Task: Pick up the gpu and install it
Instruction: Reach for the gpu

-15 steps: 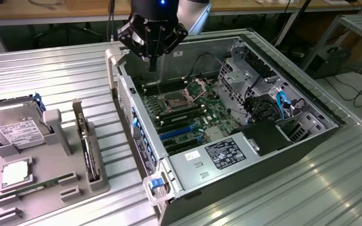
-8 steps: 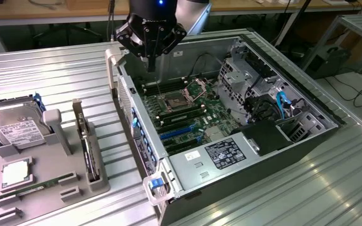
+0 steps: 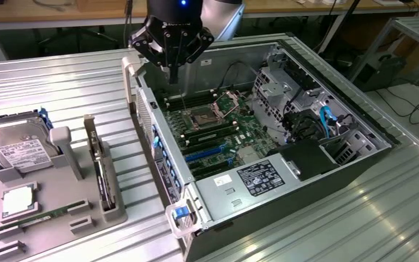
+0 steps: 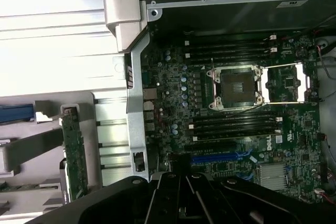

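Note:
The gpu (image 3: pixel 99 164) stands on edge in a slot of the grey holder (image 3: pixel 118 210) on the exterior view's left, its pale bracket strip at the far end. In the wrist view the gpu (image 4: pixel 74 156) shows as a long narrow board beside the case wall. My gripper (image 3: pixel 173 73) hangs over the far corner of the open computer case (image 3: pixel 355 117), above the motherboard (image 3: pixel 220 134) and well away from the gpu. Its fingers meet in a point, shut with nothing between them. The blue expansion slots (image 3: pixel 205 154) lie bare on the board.
On the holder also sit a silver hard drive (image 3: pixel 17 147), a square processor (image 3: pixel 18 199) and a green memory stick (image 3: pixel 46 214). Inside the case are the open processor socket (image 4: pixel 234 88), a power supply (image 3: pixel 261 177) and blue cables (image 3: pixel 324 123). The table is ribbed metal (image 3: pixel 64 87).

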`<act>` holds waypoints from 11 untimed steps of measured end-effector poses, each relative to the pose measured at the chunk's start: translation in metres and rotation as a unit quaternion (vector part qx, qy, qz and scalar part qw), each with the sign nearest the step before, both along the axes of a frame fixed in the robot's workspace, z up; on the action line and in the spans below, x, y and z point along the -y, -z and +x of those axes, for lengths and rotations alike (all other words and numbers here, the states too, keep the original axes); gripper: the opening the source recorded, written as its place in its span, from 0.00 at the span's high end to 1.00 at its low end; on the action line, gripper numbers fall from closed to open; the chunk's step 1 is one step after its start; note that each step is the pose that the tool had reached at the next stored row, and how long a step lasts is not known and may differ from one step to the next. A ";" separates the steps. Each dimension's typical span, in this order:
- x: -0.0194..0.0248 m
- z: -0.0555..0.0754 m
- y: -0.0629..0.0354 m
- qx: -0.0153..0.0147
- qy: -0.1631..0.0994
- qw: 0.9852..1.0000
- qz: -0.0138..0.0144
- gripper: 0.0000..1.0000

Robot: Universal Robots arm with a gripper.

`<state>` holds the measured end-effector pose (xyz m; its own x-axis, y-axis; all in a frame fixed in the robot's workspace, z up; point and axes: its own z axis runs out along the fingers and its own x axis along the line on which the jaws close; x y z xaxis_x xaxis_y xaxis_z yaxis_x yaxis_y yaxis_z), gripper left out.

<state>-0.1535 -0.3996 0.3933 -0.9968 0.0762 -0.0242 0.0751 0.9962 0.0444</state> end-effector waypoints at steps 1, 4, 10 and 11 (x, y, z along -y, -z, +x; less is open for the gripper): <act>0.0000 0.000 -0.0001 0.000 0.000 1.000 0.000 0.89; 0.0001 -0.002 0.0000 0.000 0.000 1.000 0.000 0.89; 0.0002 -0.005 0.0000 0.000 0.000 1.000 0.000 0.89; 0.0003 -0.006 0.0000 0.000 0.000 1.000 0.000 0.89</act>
<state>-0.1599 -0.3999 0.3933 -0.9968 0.0762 -0.0239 0.0751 0.9962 0.0443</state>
